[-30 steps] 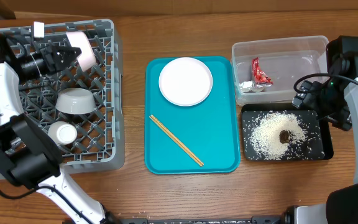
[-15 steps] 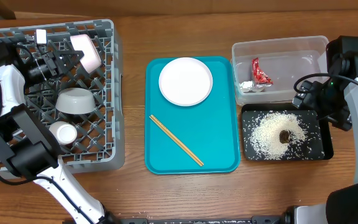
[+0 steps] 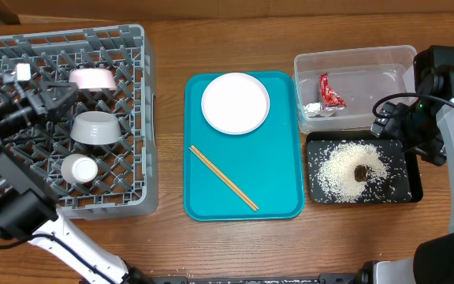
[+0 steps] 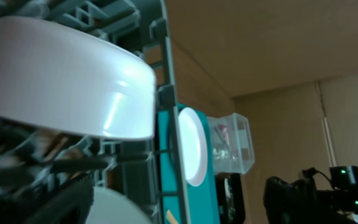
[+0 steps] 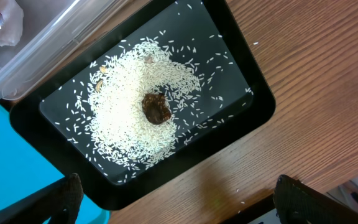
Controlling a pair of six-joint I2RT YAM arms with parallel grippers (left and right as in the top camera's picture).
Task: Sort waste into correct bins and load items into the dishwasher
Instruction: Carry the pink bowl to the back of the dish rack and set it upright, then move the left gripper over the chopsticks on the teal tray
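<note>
The grey dishwasher rack holds a small pink bowl, a grey bowl and a white cup. My left gripper hangs over the rack just left of the small bowl, open and apart from it; one dark finger shows. On the teal tray lie the large white plate and chopsticks. The clear tub holds the foil wrapper. The black tray holds rice and a brown lump. My right gripper hovers open and empty above that tray.
The teal tray sits between the rack and the two bins. A few stray rice grains lie on the wooden table beside the black tray. My right arm stands at the table's right edge.
My left gripper opened and drew back to the left. The small bowl it held now rests in the rack, tipped down from its raised pose. The right arm stayed still.
</note>
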